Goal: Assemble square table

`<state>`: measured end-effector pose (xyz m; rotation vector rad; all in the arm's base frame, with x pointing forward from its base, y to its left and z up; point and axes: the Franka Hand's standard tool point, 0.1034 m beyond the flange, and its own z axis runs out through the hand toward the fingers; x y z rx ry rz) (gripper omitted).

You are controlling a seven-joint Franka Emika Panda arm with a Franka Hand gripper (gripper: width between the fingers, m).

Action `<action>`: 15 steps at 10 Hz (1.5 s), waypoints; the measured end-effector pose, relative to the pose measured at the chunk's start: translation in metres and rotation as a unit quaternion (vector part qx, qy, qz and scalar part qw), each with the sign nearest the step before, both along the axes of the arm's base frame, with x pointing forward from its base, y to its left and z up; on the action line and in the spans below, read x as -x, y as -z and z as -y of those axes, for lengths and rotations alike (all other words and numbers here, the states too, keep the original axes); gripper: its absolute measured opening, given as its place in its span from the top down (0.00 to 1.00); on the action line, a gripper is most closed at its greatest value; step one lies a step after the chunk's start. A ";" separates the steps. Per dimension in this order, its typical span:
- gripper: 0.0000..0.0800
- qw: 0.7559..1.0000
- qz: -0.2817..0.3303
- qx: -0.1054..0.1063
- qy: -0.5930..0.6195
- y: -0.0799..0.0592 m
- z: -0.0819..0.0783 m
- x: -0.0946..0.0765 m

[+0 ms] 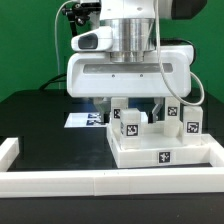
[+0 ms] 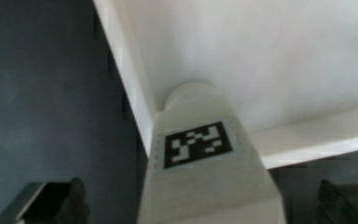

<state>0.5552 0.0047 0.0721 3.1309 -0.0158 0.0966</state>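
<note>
The pincer (image 1: 140, 103) hung wide over the slab (image 1: 165, 152), which lay on the bench against the barrier (image 1: 100, 180), seemingly braced there, a tagged leg (image 2: 202, 160) apparently standing between its fingers, ungripped.

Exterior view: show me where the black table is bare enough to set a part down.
Bare black table lies at the exterior view's left, bordered by the white barrier wall, the marker board and the square tabletop slab. Crowded: the slab, where leg blocks stand under the open gripper.
</note>
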 end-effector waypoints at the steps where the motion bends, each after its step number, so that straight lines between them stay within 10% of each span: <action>1: 0.19 1.000 0.000 0.001 -0.009 0.000 0.000 0.000; 6: 0.64 0.999 0.000 0.003 -0.038 0.000 0.002 0.000; 15: 0.64 0.972 0.007 -0.027 0.233 0.002 0.002 0.003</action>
